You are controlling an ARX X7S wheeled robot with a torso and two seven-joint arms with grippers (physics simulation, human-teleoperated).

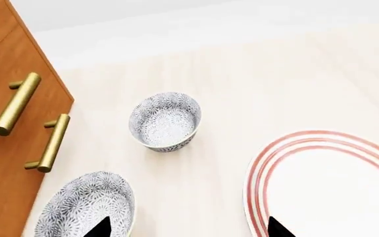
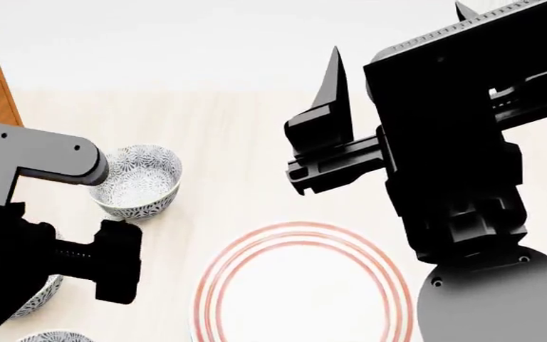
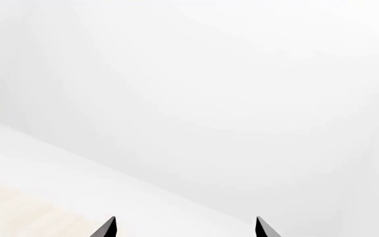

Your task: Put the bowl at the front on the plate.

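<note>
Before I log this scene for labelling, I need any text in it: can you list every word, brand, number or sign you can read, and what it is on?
None: no view shows any readable text.
The bowls carry only a grey-blue floral pattern.
The plate bears only red rings.
The wooden drawers, their brass handles and both grippers, left and right, are unmarked.

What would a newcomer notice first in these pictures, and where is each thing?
The eye goes first to the wide plate with thin red rings, lying empty on the pale wooden table in front of the robot. Next come the patterned grey-blue bowls to its left: one stands apart farther back, another lies just under the left gripper, whose jaws are open. The black right gripper, also open, is raised above the table and holds nothing.
</note>
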